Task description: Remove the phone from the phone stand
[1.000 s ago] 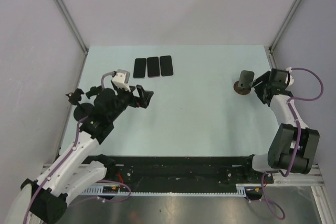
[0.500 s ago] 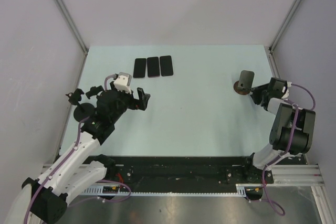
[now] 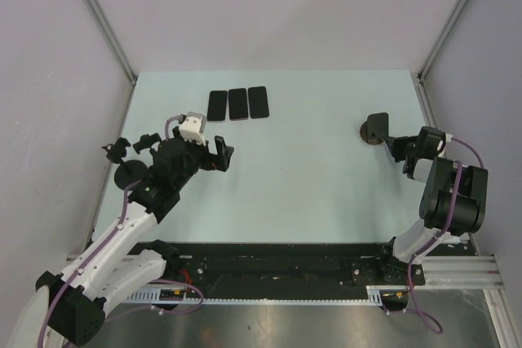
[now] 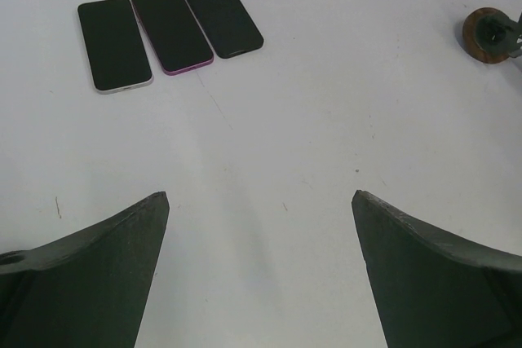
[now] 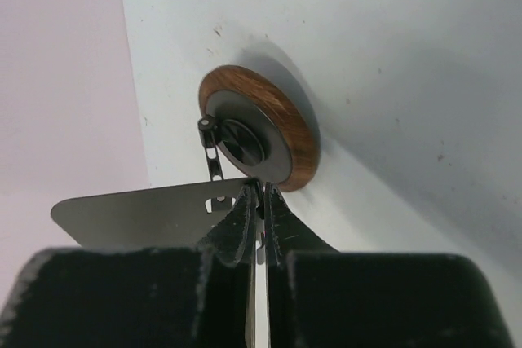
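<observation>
Right hand (image 5: 259, 201): fingers together, clamped on the thin grey plate of the phone stand (image 5: 298, 143), at the far right of the counter (image 4: 326, 120). Left hand (image 4: 259, 197): fingers apart, above the counter. Three phones (image 4: 170, 28) lie flat, side by side, far left.

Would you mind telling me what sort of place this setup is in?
Most likely a robotics lab test cell: plain panel walls on aluminium posts enclose a pale table, with three phones in a row and a phone stand.
</observation>
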Motion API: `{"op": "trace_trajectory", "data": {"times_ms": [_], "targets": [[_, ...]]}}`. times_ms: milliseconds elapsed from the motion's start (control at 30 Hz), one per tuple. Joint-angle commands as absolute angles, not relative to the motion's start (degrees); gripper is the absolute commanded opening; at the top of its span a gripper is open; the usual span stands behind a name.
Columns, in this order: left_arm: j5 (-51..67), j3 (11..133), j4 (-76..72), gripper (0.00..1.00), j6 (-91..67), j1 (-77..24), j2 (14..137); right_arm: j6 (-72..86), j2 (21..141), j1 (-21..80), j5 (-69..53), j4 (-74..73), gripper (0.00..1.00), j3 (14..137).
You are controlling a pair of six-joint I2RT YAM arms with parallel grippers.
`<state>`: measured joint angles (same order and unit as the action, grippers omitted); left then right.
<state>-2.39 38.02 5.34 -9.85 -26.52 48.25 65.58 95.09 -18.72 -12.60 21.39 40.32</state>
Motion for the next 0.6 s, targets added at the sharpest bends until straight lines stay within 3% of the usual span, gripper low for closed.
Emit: {"op": "trace_trajectory", "data": {"times_ms": [0,167,567], "targets": [[-2.11,39.64,5.1,1.0,-8.96,-26.81,49.39,68.02,90.71,-17.23,-17.66,23.99,0.0,35.79],[1.21,39.9,5.1,1.0,-11.76,-26.98,50.97,69.61,84.82,-10.92,-19.78,21.9,0.0,33.58],[4.39,43.42,5.01,0.98,-16.52,-33.74,54.84,78.56,79.54,21.32,-12.66,24.33,0.0,33.57]]}}
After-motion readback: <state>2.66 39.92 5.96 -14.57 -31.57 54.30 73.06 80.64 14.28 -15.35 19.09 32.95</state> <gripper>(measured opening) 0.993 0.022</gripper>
